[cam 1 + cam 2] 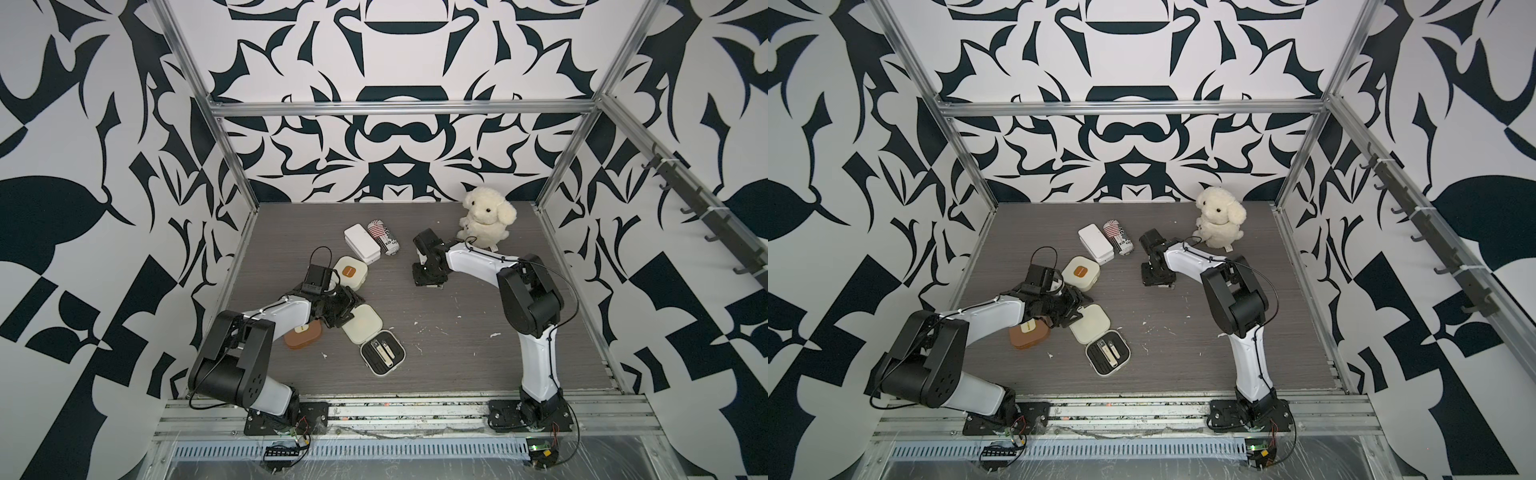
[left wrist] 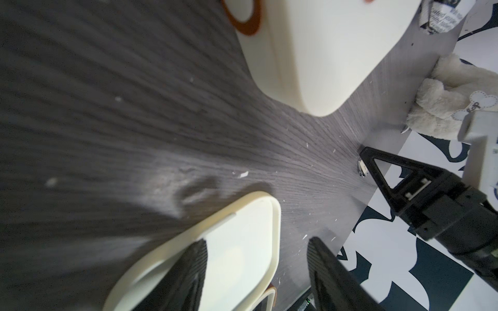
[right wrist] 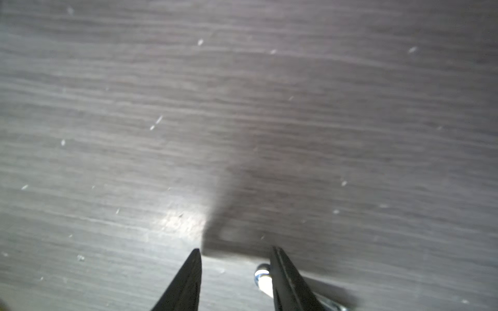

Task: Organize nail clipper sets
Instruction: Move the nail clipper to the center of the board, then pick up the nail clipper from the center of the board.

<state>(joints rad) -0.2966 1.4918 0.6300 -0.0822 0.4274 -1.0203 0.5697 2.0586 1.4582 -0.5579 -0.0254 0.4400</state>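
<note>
Plainly, the coming move turns on the small metal nail clipper with a cream lever (image 3: pixel 262 278) and the right gripper (image 3: pixel 236 247) hovering directly over it on the dark grey wood-grain table (image 1: pixel 457 353). The gripper's two black fingers stand apart, tips low to the surface. The clipper is not centred between them. Only its rounded end shows inside the gap, hard against one finger, while the rest of its length runs slantwise beneath that finger and out the far side. A squeeze from here would likely catch just the tip, so I judge a small shift toward that finger is needed.

The left gripper (image 1: pixel 343 313) is well apart from the clipper, jaws parted, with one finger lying over the lid of the open cream rounded-square case (image 1: pixel 382 353) — its black slotted tray holds other clippers. From the right gripper, that case lies toward the left arm's side, nearer the front edge.
</note>
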